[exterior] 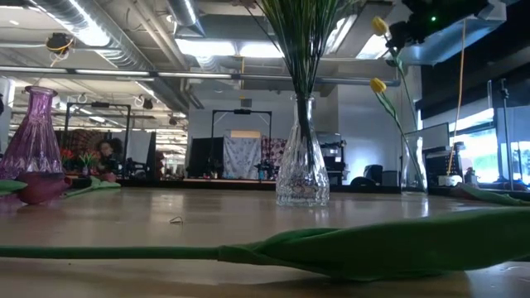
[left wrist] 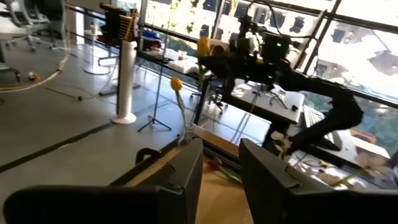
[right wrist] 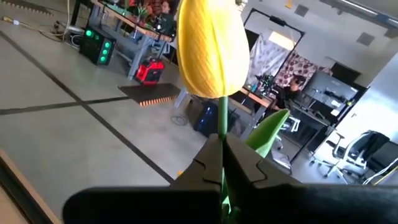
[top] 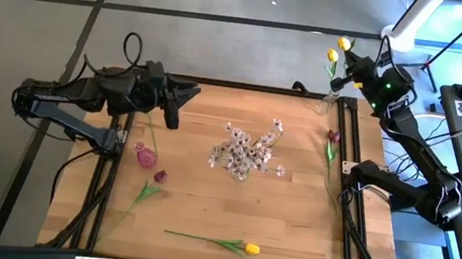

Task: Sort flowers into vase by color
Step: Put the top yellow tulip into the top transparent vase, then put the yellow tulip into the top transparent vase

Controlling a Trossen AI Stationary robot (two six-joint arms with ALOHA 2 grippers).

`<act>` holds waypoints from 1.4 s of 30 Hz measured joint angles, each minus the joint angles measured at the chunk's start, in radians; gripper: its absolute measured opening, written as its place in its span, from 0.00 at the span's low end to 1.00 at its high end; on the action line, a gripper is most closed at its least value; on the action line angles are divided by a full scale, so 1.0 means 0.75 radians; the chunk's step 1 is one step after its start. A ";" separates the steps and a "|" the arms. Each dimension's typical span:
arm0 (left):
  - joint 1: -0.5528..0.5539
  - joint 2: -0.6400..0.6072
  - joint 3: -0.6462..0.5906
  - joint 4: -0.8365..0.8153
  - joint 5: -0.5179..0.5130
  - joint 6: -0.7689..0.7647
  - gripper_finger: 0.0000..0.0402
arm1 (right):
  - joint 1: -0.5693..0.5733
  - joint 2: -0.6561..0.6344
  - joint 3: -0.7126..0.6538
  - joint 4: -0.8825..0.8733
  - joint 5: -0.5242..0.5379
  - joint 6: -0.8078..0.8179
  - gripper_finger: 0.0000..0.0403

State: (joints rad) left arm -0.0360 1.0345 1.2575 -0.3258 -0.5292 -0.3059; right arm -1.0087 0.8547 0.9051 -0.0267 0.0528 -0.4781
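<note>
High view, left to right: my left gripper (top: 184, 100) hangs open over the tabletop's far left edge; my right gripper (top: 349, 63) pinches a yellow tulip (top: 344, 44) by its stem above the far right corner's clear vase (top: 325, 103). Light, floppy stems: I'd grasp mid-stem.

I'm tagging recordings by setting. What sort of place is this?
Probably a robotics lab or open workshop: exposed ceiling ducts and strip lights, workbenches with electronics, office chairs, and a wooden table on a frame.
</note>
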 joint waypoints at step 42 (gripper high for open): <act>-0.490 0.791 0.000 -0.571 0.190 -0.602 0.46 | 0.001 -0.101 0.392 -0.801 -0.178 -0.171 0.63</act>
State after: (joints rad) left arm -0.4039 1.6276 1.2575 -0.7541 -0.3867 -0.7575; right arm -1.0080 0.7792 1.1993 -0.6273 -0.0810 -0.6060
